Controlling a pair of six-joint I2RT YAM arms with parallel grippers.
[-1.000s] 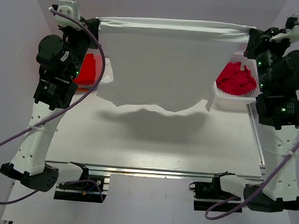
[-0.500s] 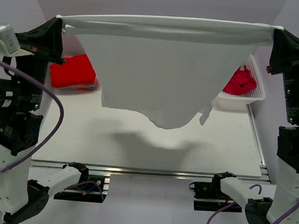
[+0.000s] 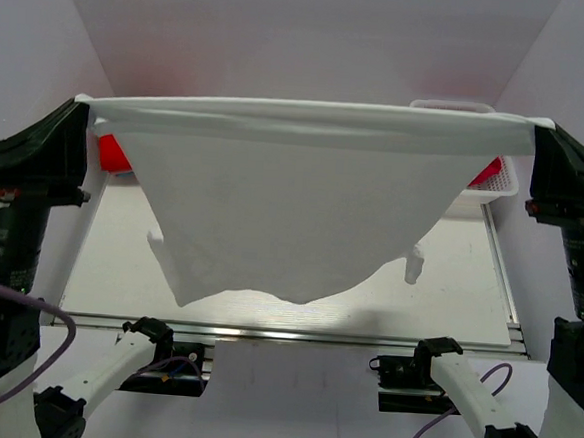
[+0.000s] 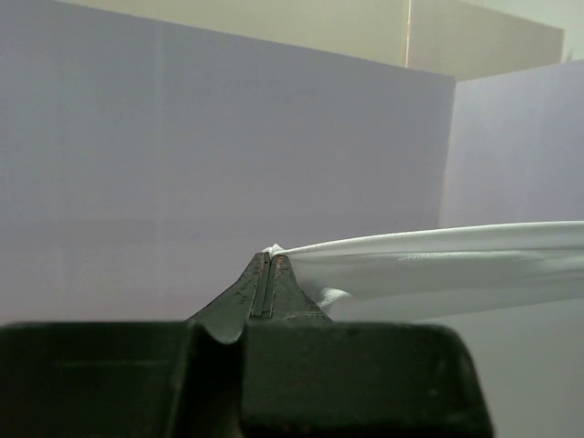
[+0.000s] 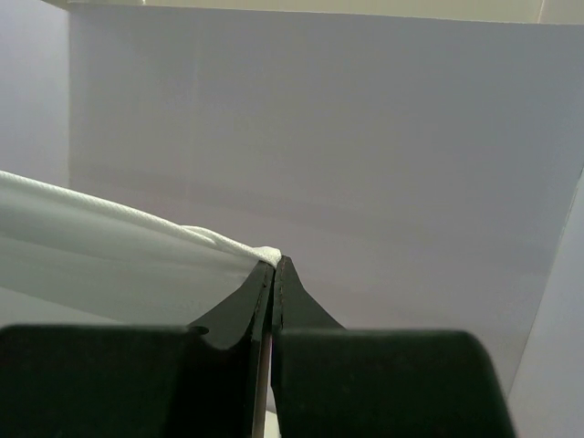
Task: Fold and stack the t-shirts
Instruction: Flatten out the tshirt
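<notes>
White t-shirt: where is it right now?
Top view: the white t-shirt hangs above the table, stretched between the left gripper and right gripper.

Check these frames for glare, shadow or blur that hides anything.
Top external view: evenly lit and sharp; the thin white cloth t-shirt hides most of the pale table and drops a soft shadow on it. Left wrist view: the left gripper's dark fingers are near-silhouettes, no glare. Right wrist view: likewise, the right gripper's fingers dark and slightly soft.

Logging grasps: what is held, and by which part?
The white t-shirt, stretched in the air: left gripper pinches its top edge's left corner, right gripper the right corner.
</notes>
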